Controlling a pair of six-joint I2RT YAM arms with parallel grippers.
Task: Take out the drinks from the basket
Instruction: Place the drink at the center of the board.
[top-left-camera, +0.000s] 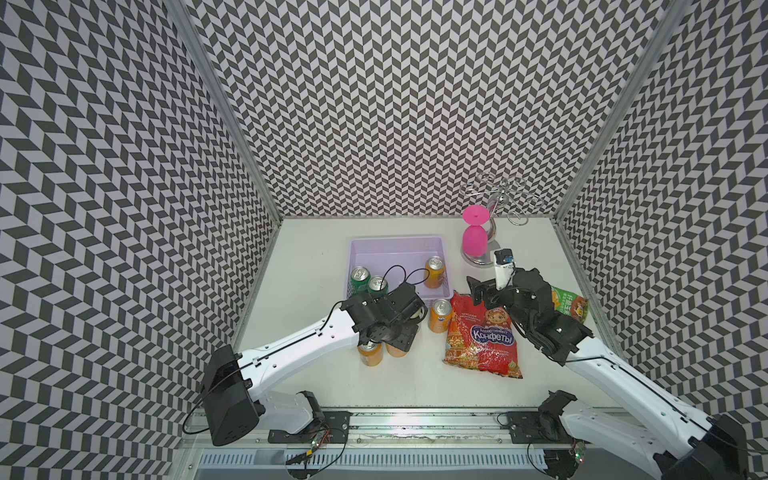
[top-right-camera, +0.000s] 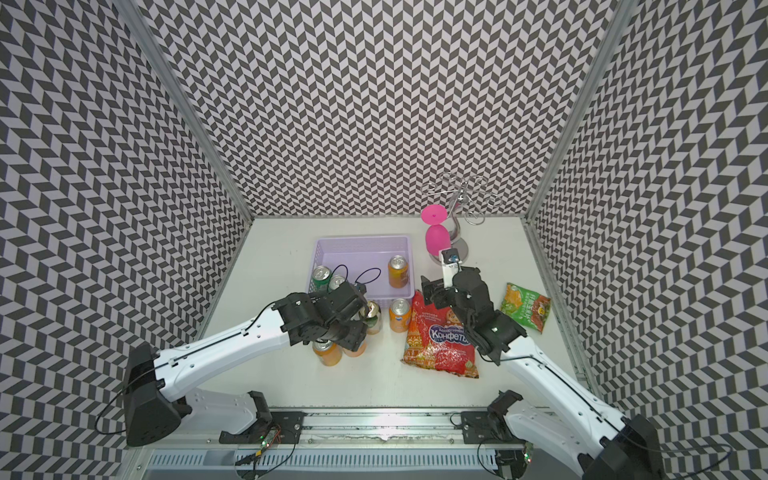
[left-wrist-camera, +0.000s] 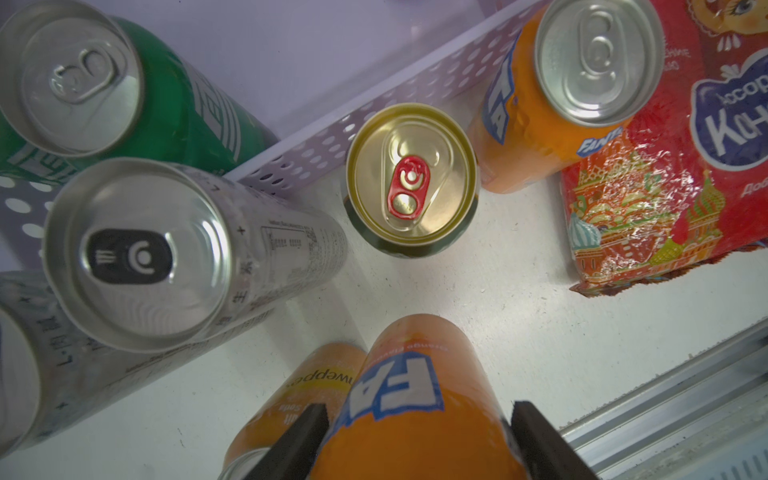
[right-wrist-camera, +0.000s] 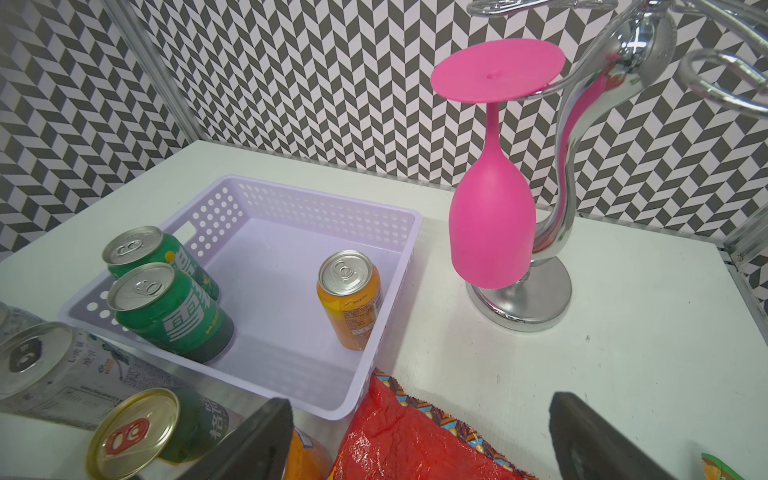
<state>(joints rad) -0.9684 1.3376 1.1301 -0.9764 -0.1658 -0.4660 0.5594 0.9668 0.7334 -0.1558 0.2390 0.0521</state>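
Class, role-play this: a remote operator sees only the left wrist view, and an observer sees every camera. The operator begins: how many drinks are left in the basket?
Observer: Three stand inside the basket: two green cans and one orange can.
Operator: What is the right gripper doing?
Observer: The right gripper is open and empty, above the red snack bag's end nearest the basket.
Operator: Anything beyond that?
Observer: A pink glass hangs upside down on a chrome rack, beside the basket.
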